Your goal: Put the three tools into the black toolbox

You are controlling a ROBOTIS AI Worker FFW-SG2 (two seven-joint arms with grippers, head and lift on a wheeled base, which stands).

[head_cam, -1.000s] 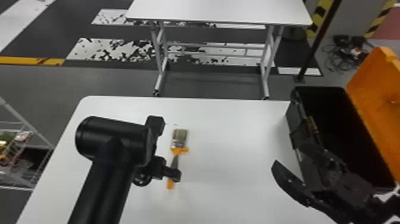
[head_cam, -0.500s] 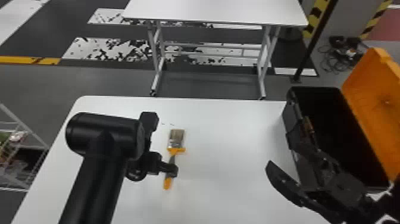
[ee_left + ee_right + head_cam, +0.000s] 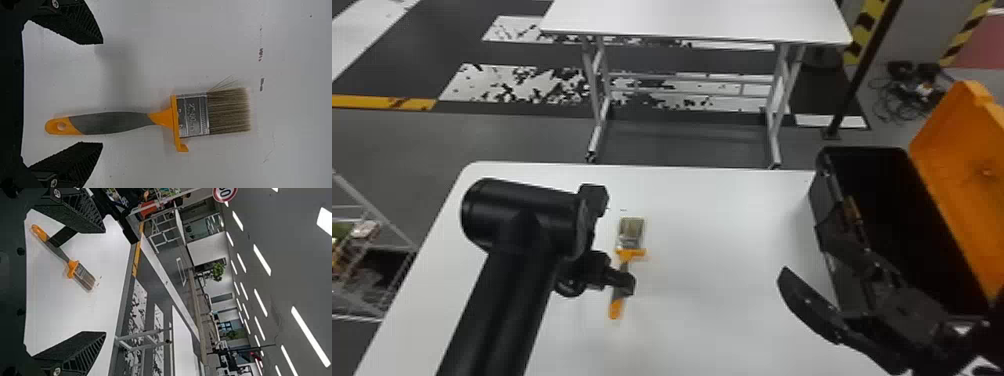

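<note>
one paintbrush (image 3: pixel 117 123) lies flat on the white table (image 3: pixel 722 240), bristles (image 3: pixel 229 111) pointing away from the robot; the left gripper (image 3: pixel 102 93) has its fingers spread, the grey handle lying along the gap, nearer one finger than the other; the right gripper (image 3: pixel 105 282), also spread and empty, is beside the black toolbox (image 3: pixel 822 197), whose orange lid (image 3: pixel 962 175) stands open; its inside is too dark to tell what it holds.

the step in hand looks like picking up the brush; it would go best to centre the gap over the handle, then lower square to the table and close on the grey grip; an off-centre close could drag or twist the brush; too shallow a bite may let the heavier bristle end droop in the lift.
</note>
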